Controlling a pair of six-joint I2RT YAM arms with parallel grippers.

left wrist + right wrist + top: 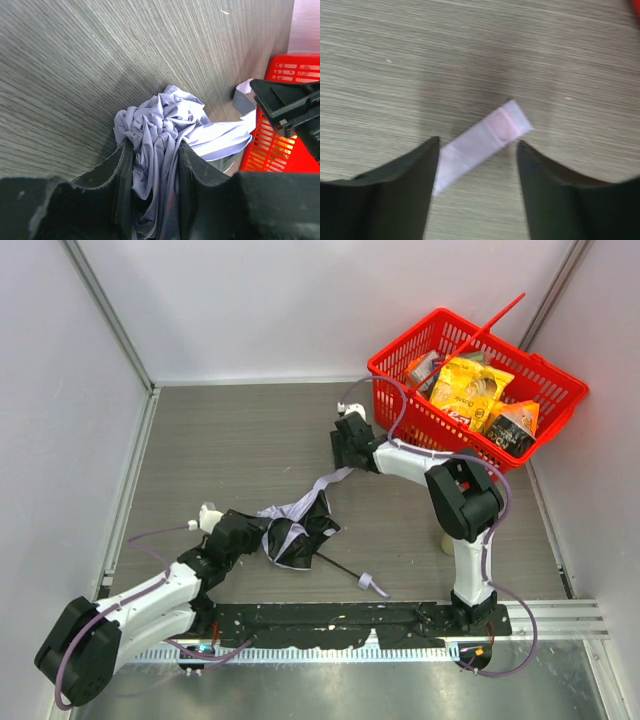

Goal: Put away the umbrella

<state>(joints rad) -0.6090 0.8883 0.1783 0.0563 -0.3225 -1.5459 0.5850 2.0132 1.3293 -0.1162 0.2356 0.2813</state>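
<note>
The umbrella [297, 532] lies crumpled in the middle of the table, pale lavender fabric with dark folds. Its thin black shaft [338, 567] runs right to a small pale handle [372, 585]. My left gripper [258, 536] is shut on a bunch of the fabric [161, 119], which fills the gap at the left gripper's [154, 150] tips. A flat closing strap [325, 485] stretches up-right from the canopy. My right gripper [348, 458] hovers open over its end. In the right wrist view the strap tab [487, 135] lies on the table between the right gripper's [479, 145] spread fingers, untouched and a little blurred.
A red basket [398, 362] with snack packets [468, 390] stands at the back right, its handle raised; the left wrist view shows it as the red basket [285, 67] behind the right arm [292, 102]. White walls enclose the table. A metal rail [560, 615] runs along the near edge.
</note>
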